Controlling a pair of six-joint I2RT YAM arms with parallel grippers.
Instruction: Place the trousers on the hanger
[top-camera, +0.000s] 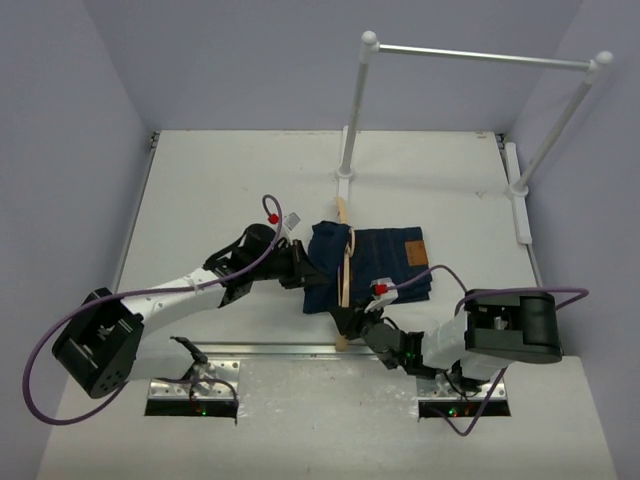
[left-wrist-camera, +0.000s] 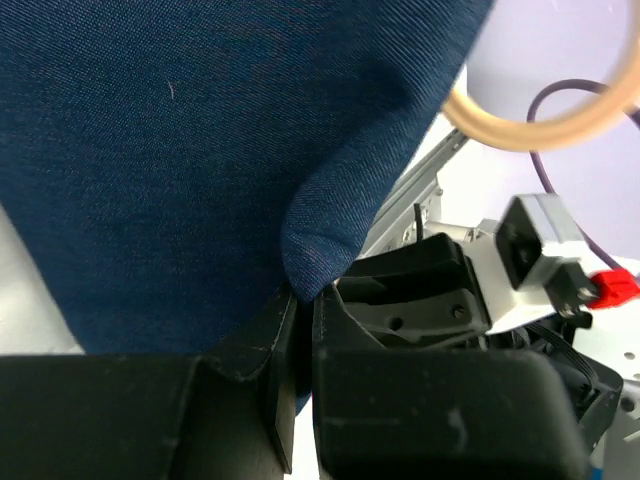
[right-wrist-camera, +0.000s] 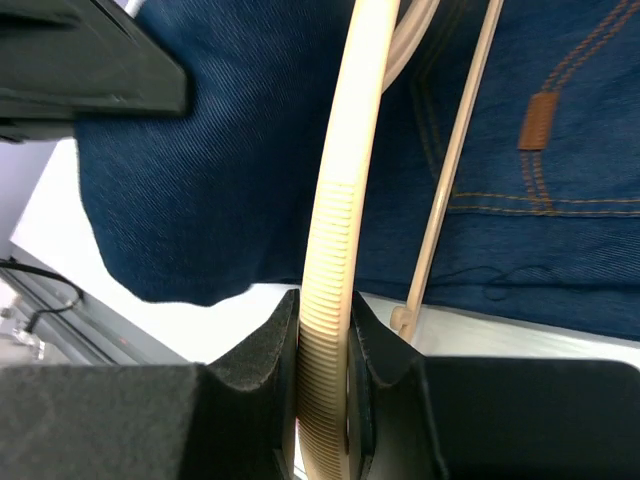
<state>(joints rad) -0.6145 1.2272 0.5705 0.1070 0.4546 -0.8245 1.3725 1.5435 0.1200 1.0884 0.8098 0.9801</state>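
The dark blue trousers (top-camera: 385, 262) lie folded in the middle of the table. The tan wooden hanger (top-camera: 344, 262) runs across their left part, its far end past the cloth. My left gripper (top-camera: 303, 268) is shut on a fold at the trousers' left edge (left-wrist-camera: 320, 250), with denim pinched between the jaws (left-wrist-camera: 305, 300). At the hanger's near end my right gripper (top-camera: 350, 320) is shut on the ribbed hanger bar (right-wrist-camera: 330, 260). The right wrist view shows the trousers (right-wrist-camera: 230, 150) lying under the bar, with the hanger's thin lower rod (right-wrist-camera: 455, 170) beside it.
A white metal rail (top-camera: 480, 55) on two ball-topped posts stands at the table's back right. Its feet (top-camera: 345, 172) sit just behind the trousers. A metal strip (top-camera: 280, 350) runs along the near edge by the arm bases. Purple cables loop off both arms.
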